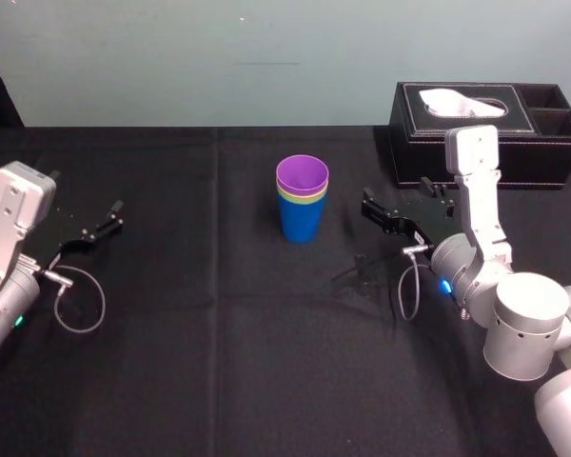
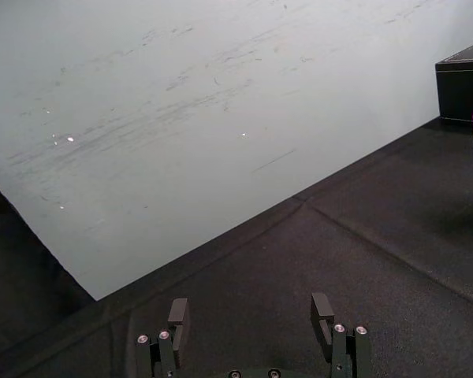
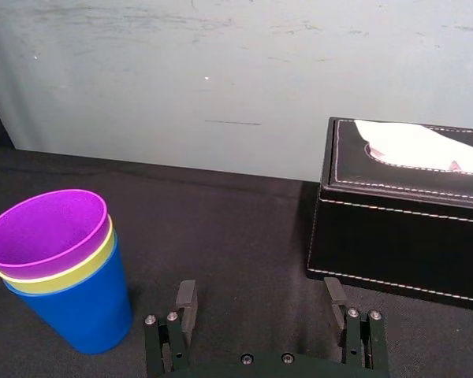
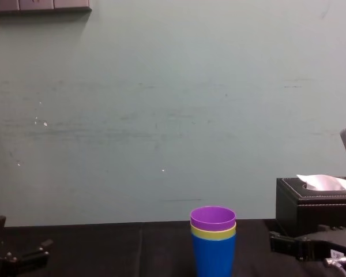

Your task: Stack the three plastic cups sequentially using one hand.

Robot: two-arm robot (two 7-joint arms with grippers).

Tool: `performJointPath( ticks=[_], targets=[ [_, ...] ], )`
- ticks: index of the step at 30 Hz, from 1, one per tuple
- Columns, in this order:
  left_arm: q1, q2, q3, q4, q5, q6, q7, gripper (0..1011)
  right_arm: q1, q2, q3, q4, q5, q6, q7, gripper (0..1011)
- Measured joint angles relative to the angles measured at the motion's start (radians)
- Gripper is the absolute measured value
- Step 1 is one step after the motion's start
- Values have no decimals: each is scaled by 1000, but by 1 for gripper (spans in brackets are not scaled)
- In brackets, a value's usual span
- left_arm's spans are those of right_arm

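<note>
Centre of the head view: the three plastic cups (image 1: 302,202), nested into one upright stack on the black table (image 1: 219,362). Purple cup (image 1: 303,175) innermost and on top, mouth open upward. Yellow-green cup (image 1: 303,198) showing as a thin band under the purple rim. Blue cup (image 1: 300,225) outermost, carrying the other two and standing on the cloth. In the chest view, lower middle of the frame and slightly right of centre, with the same order from the top: purple, yellow-green, blue.

Right gripper (image 3: 260,305): sits right of centre in the head view, just right of the stack, near it but not touching. Points at the gap between the cups and the tissue box. Holds nothing, fingers (image 3: 186,298) spread wide over bare cloth. Mounted on a silver-grey arm (image 1: 514,324) that rises out of the lower right corner, with a small blue light (image 1: 445,286) near the wrist.

Left gripper (image 2: 250,311): rests at the left edge of the head view, well apart from the stack, pointing toward the upper right. Also holds nothing, fingers parted wide.

Upper right of the head view: black tissue box (image 1: 485,133) behind the right gripper, white tissue (image 1: 455,101) poking from its slot. Pale wall (image 1: 266,57) across the top of the frame.
</note>
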Motion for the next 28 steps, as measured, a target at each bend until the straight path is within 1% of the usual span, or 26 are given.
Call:
performJointPath(
  ticks=[28],
  targets=[
    [0, 0, 0, 0, 0, 0, 0, 1011, 0, 0, 0, 0, 0, 0, 0, 1000]
  ],
)
